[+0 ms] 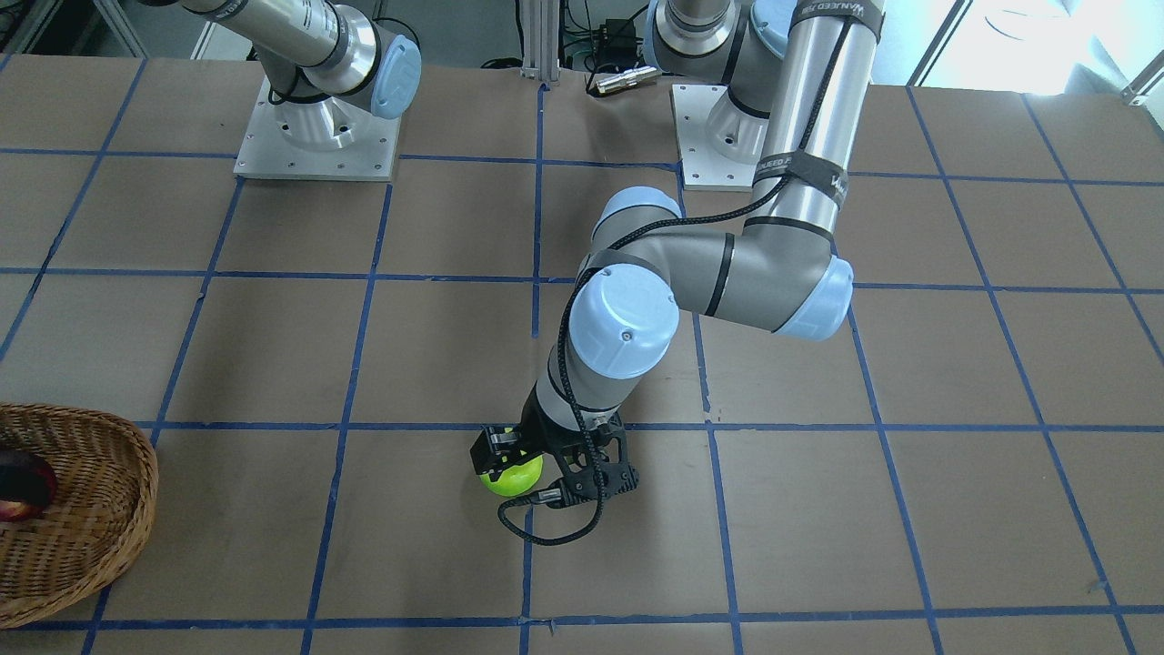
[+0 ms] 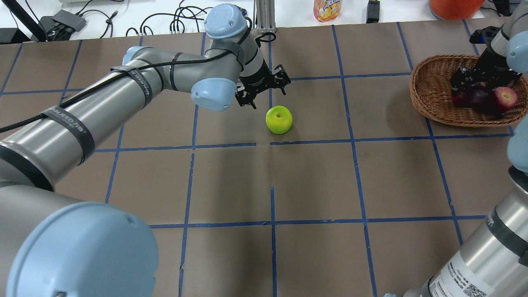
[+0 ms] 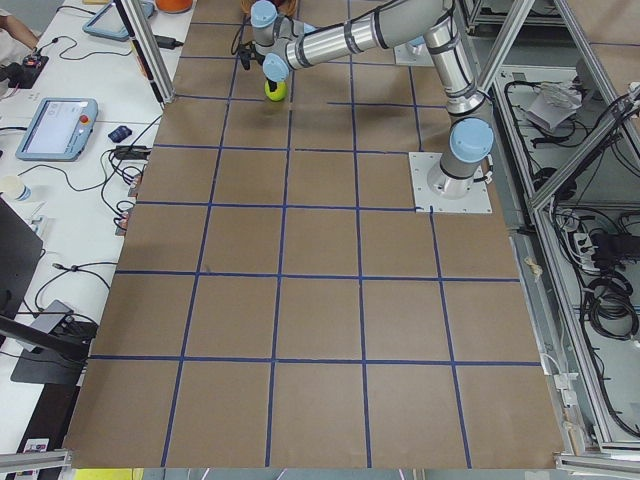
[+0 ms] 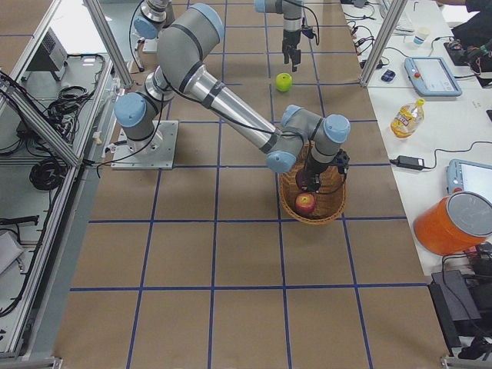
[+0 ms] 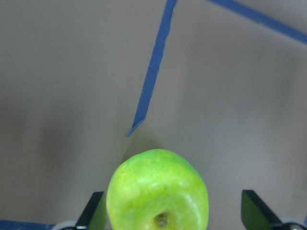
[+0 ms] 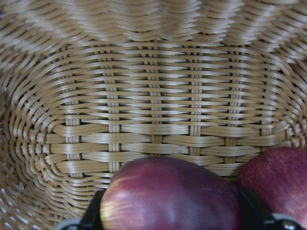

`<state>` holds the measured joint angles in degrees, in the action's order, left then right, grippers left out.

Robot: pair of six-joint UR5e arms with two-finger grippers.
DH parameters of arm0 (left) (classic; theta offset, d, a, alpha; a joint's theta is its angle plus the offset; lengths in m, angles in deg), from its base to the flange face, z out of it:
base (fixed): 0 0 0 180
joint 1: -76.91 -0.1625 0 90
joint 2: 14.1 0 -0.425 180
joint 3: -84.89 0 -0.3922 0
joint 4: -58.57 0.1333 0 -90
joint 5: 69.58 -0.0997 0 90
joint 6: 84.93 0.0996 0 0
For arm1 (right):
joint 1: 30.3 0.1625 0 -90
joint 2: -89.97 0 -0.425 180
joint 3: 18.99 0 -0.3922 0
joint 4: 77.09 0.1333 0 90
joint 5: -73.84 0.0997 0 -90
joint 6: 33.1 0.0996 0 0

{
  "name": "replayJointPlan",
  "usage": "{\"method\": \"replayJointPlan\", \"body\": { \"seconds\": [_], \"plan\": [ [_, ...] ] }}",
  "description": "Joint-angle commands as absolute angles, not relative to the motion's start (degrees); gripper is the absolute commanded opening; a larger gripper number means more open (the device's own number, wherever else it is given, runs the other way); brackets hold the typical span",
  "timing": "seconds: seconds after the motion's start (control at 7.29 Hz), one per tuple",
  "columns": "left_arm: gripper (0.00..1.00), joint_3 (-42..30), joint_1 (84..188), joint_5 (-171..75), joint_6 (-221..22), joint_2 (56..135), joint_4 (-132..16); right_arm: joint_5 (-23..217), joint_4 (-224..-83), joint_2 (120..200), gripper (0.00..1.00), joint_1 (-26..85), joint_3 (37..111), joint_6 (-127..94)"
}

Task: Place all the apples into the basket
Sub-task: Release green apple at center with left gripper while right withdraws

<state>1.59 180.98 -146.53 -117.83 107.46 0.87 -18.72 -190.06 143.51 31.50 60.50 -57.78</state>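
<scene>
two apples [image 2: 478,97] in basket [image 2: 429,97], third apple [image 2: 279,119] on table [image 2: 313,181].

Green apple [image 2: 279,119]: bright lime, upright with the stem end up. It sits alone on the table [image 2: 313,181], centre, far half.

Basket [image 2: 429,88]: shallow oval of brown woven wicker, far right of the table.

Dark maroon apple [image 2: 475,99] and red apple [image 2: 506,97] with a yellowish top lie inside the basket, side by side and touching. The red one is rightmost.

Lime apple [image 2: 279,119] (brown woven basket [image 2: 429,97]).
</scene>
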Motion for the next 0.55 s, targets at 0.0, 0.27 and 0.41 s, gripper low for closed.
{"method": "replayJointPlan", "body": {
  "seconds": [0.0,0.27,0.41],
  "plan": [
    [1.00,2.27,174.68,-146.13,-108.20,98.97,-12.63,-18.79,-188.72,144.19,1.00,31.49,59.50,-57.62],
    [1.00,2.72,167.83,-150.79,-97.01,90.18,-24.35,-18.09,-183.81,150.14,1.00,32.62,59.58,-57.62],
    [1.00,2.72,166.75,-151.14,-95.32,85.79,-28.23,-17.31,-180.31,152.87,1.00,34.03,59.41,-57.62]
  ]
}}
